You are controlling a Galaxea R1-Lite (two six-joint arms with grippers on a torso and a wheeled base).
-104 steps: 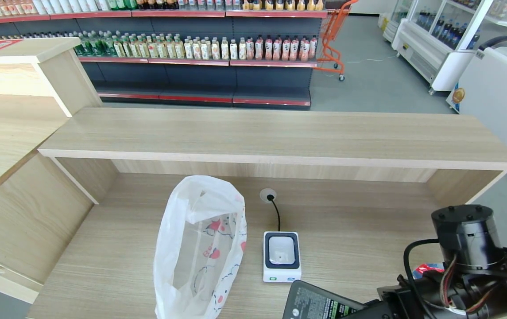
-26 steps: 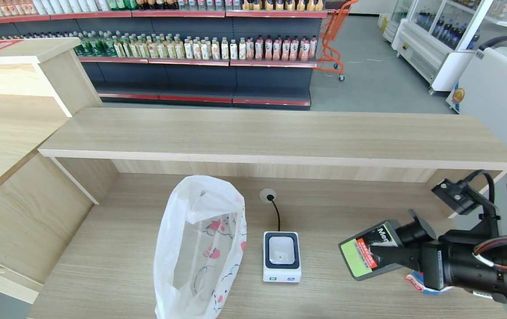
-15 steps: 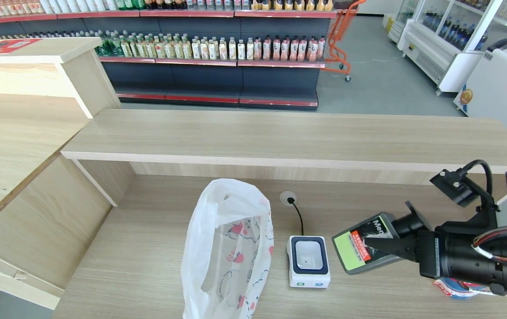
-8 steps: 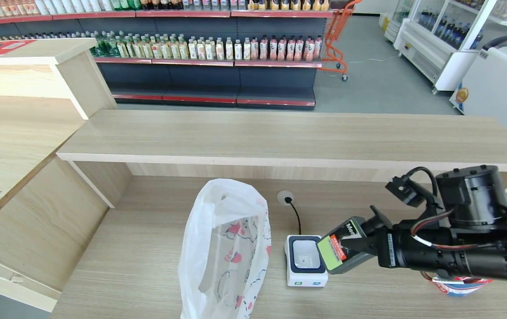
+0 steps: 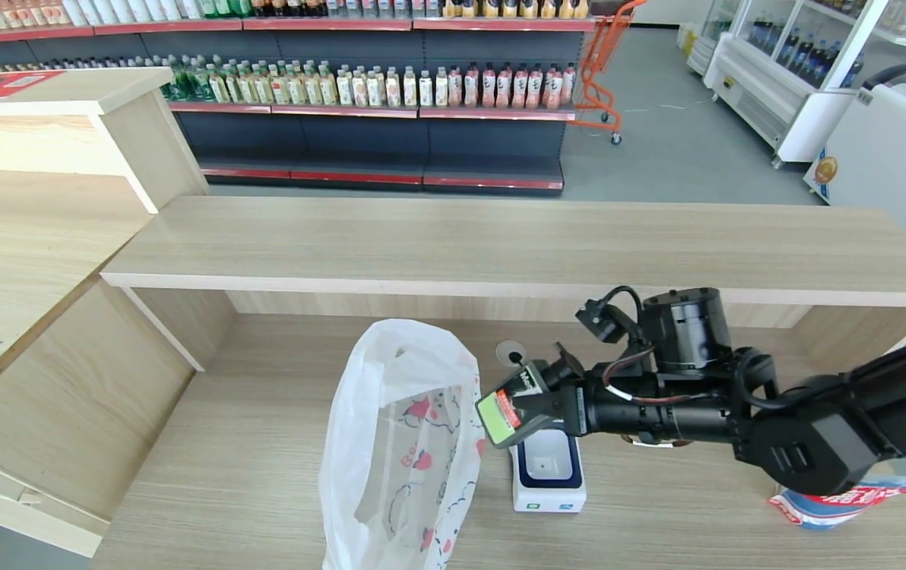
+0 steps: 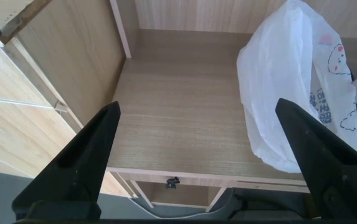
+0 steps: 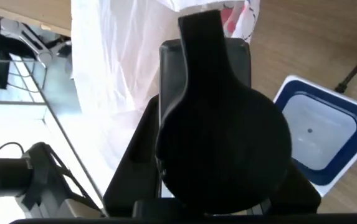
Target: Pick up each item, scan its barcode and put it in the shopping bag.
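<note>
While clamped in the right claw [image 5: 536, 388], the dark grey rectangular box with a green and red label on its end [image 5: 500, 413] hangs clear of the light wood worktop [image 5: 223, 475]; one dark finger lies across its upper face and one under it, both pressed to the box; its labelled end points to the robot's left, toward the bag.

Box position, head view: over the far left corner of the scanner and just beside the upper right flank of the bag; cannot tell whether box and bag touch.

White translucent plastic shopping bag with red and blue cartoon print [image 5: 401, 443] stands upright on the worktop, mouth open at the top; in the right wrist view the bag [image 7: 122, 81] lies just past the box's end.

White tabletop barcode scanner with a dark blue frame round its window [image 5: 549, 481] sits flat just right of the bag, window facing up; a black cable [image 5: 517, 362] runs from its far side to a round grey grommet in the worktop.

Red, white and blue packet [image 5: 840, 503] lies at the worktop's near right, partly under the right arm, well apart from the scanner.

Left claw [image 6: 198, 109]: fingers spread wide, nothing between them; it hangs over the near left of the worktop, with the bag off to its right.

Behind: raised wooden counter ledge [image 5: 500, 245]; beyond it, store shelves of bottled drinks [image 5: 421, 87].
</note>
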